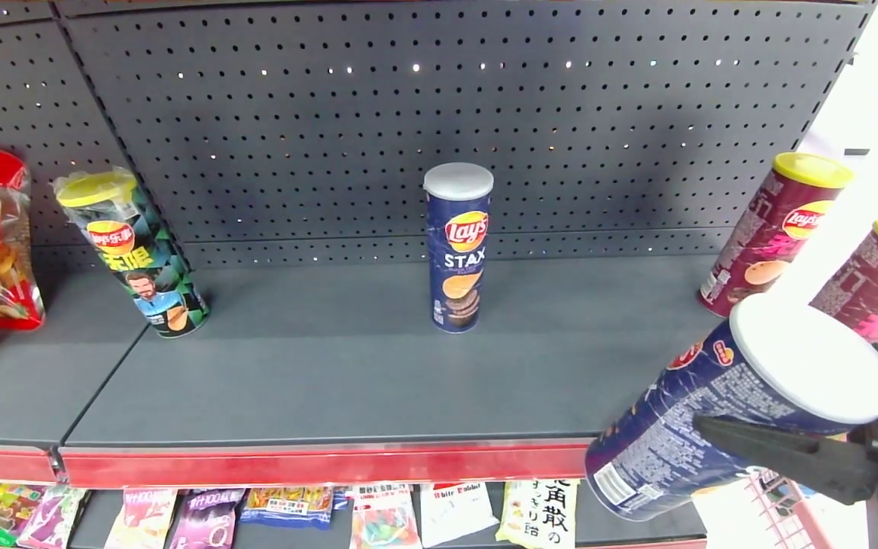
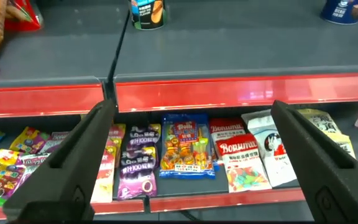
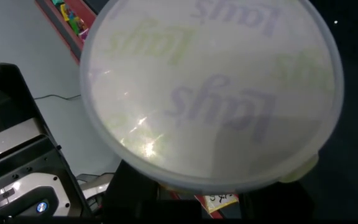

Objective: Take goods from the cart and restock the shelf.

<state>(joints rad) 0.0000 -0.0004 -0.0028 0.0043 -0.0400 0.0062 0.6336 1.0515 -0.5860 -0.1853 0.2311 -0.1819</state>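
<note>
While right tool (image 1: pixel 759 446) clamps tilted dark-blue white-lidded cylindrical chip can (image 1: pixel 683 427) off front-right corner of grey shelf (image 1: pixel 378 366), left tool (image 2: pixel 192 109) sits released facing front edge.

- Blue can (image 1: pixel 458 248), mid-shelf (image 1: pixel 332 381) toward the back: round red-and-yellow logo, with one word in white capitals below it.
- Green can (image 1: pixel 134 252), left end: similar logo above yellow characters.
- Maroon can (image 1: pixel 774 232) and second maroon can (image 1: pixel 877 278), right end: one logo each.
- Tilted blue can (image 1: pixel 713 412), off the front right corner: white small print and a barcode, illegible.
- Its lid (image 3: pixel 210 93): faint repeated script, upside down.
- Packet (image 1: pixel 532 512), below the front edge: large black characters.
</note>
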